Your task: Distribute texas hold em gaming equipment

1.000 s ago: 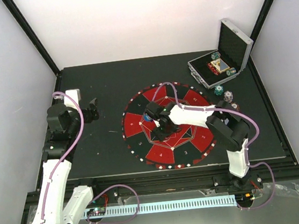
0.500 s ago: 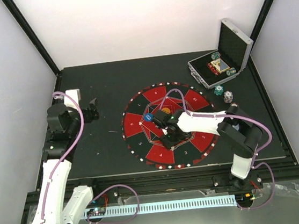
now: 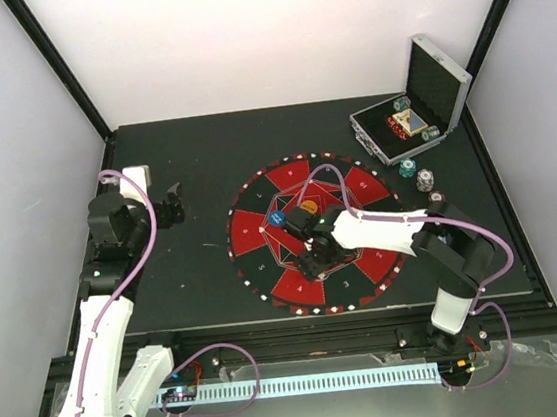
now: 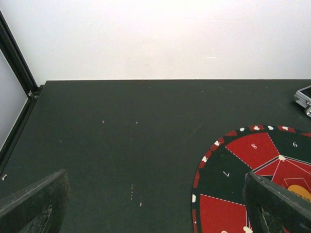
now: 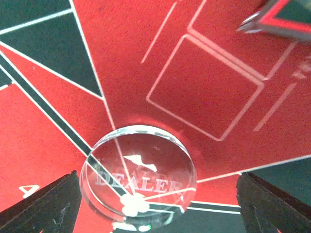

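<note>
My right gripper [image 3: 315, 262] hangs low over the middle of the red-and-black mat [image 3: 261, 233]. In the right wrist view it [image 5: 160, 213] is open, and a clear round disc marked DEALER [image 5: 138, 172] lies flat on the mat between its fingers. A blue marker disc [image 3: 276, 216] and an orange marker disc [image 3: 308, 206] lie on the mat just beyond it. A teal chip [image 3: 408, 168] and a white-grey chip [image 3: 425, 181] sit on the table right of the mat. My left gripper [image 3: 170, 206] is open and empty at the left [image 4: 155, 208]. Cards in the case and part of a black triangle show.
The silver case [image 3: 414, 118] stands open at the back right with chips inside. The corner of the black triangle [image 5: 284, 17] shows at the top right of the right wrist view. The left wrist view shows dark table and the mat's left edge [image 4: 201, 165].
My right gripper has moved from beside the blue disc toward the near side of the mat's middle, uncovering the orange disc. The left arm has not moved.
</note>
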You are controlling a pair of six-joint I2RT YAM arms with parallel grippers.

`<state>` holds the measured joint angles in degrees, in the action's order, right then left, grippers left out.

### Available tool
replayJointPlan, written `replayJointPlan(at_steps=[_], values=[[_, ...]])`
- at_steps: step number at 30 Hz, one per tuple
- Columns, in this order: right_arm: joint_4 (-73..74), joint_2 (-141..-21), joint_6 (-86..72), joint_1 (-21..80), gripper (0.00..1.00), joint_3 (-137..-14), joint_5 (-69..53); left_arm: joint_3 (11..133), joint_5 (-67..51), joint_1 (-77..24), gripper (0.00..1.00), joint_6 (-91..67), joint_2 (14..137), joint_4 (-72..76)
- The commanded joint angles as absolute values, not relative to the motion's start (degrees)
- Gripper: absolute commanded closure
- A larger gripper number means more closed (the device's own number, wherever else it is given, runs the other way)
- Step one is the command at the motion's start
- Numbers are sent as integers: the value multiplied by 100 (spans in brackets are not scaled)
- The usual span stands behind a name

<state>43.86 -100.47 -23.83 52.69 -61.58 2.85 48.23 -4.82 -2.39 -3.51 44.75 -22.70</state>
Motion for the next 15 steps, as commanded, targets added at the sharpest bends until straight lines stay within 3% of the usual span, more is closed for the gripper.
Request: replayJointPlan(at_steps=[1, 7, 15], values=[[4659, -9655, -2423, 5055, 11, -6531, 849, 4851, -565, -271, 1, -317, 4456, -2285], [4469, -9986, -2158, 4528, 4, -7012, 852, 4842, -562, -272, 1, -316, 4447, -2290], [4274, -10781, -2260, 4086, 1, -7391, 735, 4843, -551, -268, 1, -316, 4423, -2285]])
